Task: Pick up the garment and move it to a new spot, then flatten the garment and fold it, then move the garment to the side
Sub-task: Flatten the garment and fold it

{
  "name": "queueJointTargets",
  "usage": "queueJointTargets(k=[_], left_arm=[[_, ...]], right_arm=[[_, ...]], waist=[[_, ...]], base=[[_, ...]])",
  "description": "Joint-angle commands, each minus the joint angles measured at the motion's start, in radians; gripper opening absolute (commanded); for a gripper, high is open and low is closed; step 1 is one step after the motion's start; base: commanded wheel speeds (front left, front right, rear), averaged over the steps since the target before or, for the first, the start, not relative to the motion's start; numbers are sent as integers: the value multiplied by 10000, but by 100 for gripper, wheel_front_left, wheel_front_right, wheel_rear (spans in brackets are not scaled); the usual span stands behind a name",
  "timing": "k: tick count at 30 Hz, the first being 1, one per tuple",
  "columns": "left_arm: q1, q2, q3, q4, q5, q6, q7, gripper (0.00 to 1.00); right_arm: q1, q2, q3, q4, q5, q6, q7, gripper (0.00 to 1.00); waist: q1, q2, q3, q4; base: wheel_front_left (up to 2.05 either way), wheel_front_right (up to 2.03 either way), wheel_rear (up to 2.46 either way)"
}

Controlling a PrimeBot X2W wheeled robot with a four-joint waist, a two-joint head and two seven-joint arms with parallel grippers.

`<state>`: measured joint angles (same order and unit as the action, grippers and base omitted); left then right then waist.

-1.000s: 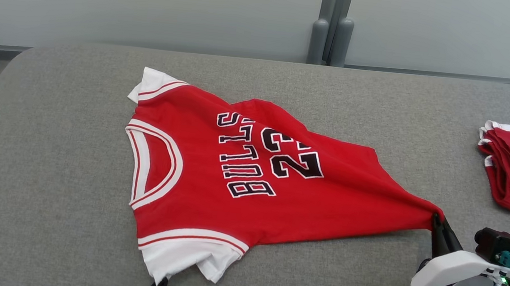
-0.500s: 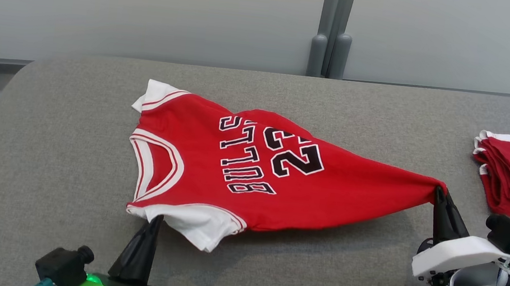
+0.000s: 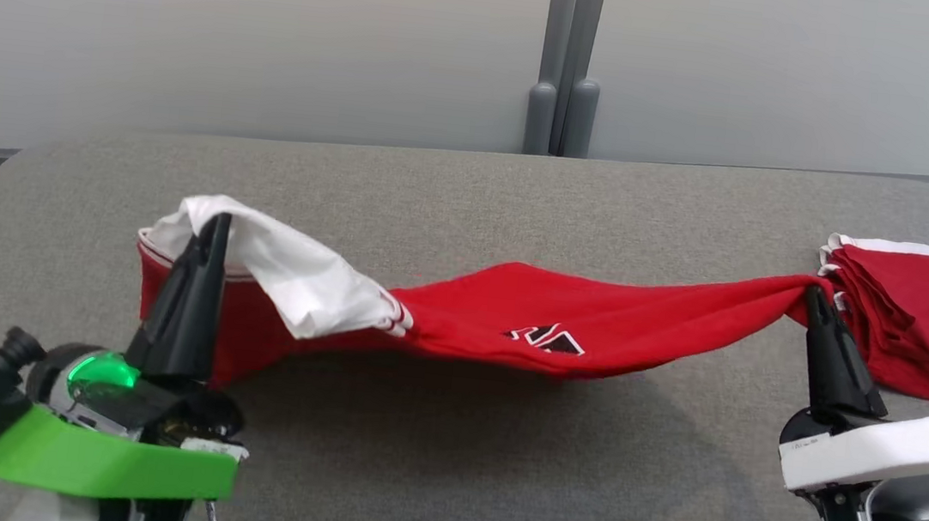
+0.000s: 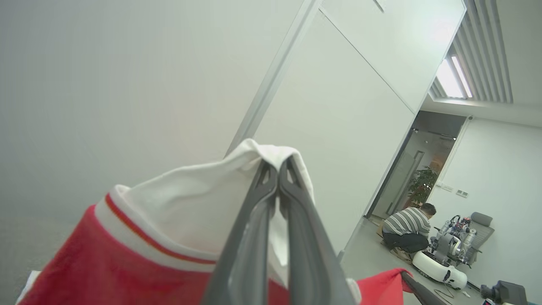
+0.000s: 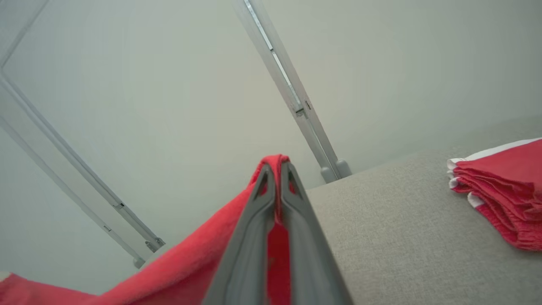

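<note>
Jaws first: pressed together on white sleeve cloth at left gripper [image 3: 217, 222], pressed together on a red hem corner at right gripper [image 3: 813, 290]. Same in the wrist views: left gripper [image 4: 277, 163] closed with white fabric folded over the tips, right gripper [image 5: 277, 166] closed with red fabric poking out above the tips. Strung between the two grips: red garment [image 3: 561, 322], bunched into a sagging band, lifted off grey table [image 3: 443, 465] at both ends, shadow under the middle. Cannot tell whether the lowest part touches. White sleeve draped down from left jaws toward right gripper. Scrap of black-and-white print midway between grips. Just beyond right jaws, to their right: stack of folded red garments [image 3: 919, 291] on table. Far behind left jaws in left wrist view: crouching person [image 4: 406, 228] beside a white robot [image 4: 440, 264].
</note>
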<state>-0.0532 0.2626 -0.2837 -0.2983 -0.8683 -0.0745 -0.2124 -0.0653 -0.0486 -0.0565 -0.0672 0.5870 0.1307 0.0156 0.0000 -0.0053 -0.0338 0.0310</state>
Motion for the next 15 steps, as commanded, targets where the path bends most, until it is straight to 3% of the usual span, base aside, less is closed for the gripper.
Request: queueJointTargets(k=[1, 9, 15], left_arm=[[-336, 58, 190, -327, -161, 104, 97, 0], [-1904, 490, 666, -1396, -562, 424, 1097, 0], [-3209, 821, 660, -988, -604, 466, 1829, 0]], right_arm=[[173, -41, -88, -531, 178, 1, 165, 0], [325, -39, -399, -2927, 640, 1, 1158, 0], [-399, -38, -592, -3547, 460, 1, 1844, 0]], waist=[[0, 53, -30, -117], [0, 53, 64, -357], [0, 53, 336, -499]], base=[[0, 0, 0], [0, 0, 0], [0, 0, 0]])
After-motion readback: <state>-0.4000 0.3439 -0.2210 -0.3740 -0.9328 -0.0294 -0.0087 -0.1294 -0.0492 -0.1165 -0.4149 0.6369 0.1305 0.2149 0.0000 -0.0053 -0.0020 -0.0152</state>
